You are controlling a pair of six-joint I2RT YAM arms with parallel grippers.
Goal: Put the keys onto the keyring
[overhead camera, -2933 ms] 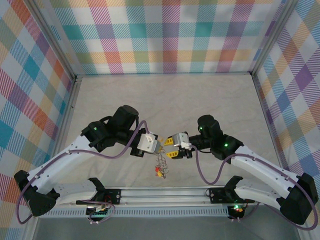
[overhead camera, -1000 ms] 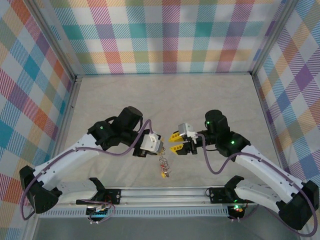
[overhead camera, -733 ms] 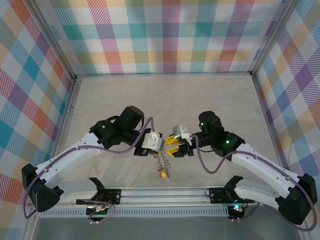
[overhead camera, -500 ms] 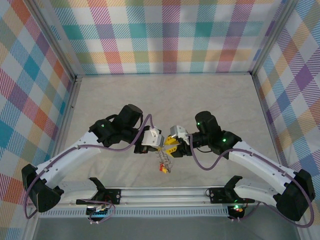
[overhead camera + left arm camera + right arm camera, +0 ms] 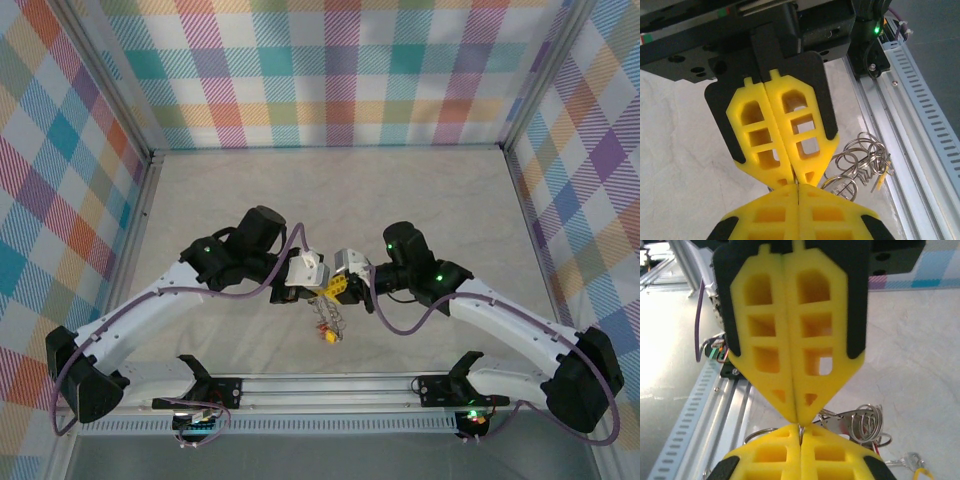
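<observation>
Counter: pale beige, faintly mottled surface. Walls: multicoloured plaid panels on three sides. Near edge: silver metal rail, with a slotted grey strip running alongside it.

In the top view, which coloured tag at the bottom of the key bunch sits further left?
The red tag; the yellow tag hangs just right of it, slightly lower.

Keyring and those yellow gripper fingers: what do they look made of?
Keyring: bare metal wire, silvery and glossy, with bright glints along its coiled loops. Yellow fingers: probably moulded or printed plastic, matte, one even colour with cut-out windows. Black backing behind them: likely hard plastic too, less certain.
</observation>
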